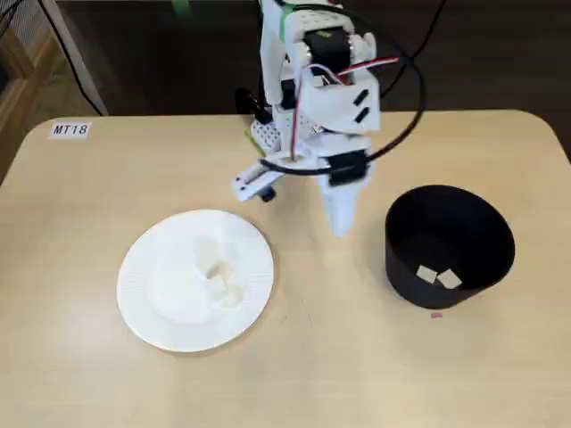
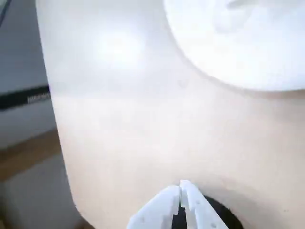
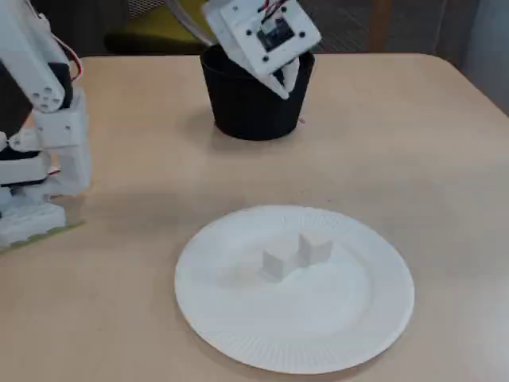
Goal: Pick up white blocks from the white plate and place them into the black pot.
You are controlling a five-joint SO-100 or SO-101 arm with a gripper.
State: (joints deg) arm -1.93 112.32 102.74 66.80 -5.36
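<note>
Blocks (image 1: pixel 217 278) wait on the plate (image 1: pixel 147 299) lower left; pincer (image 1: pixel 341 225), pressed together and empty mid-frame beside the pot (image 1: pixel 486 241), must spread and descend there

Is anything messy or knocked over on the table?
Nothing stands out. Two white blocks sit on the white plate, two more lie inside the upright black pot, and the pincer hangs empty between them.
</note>
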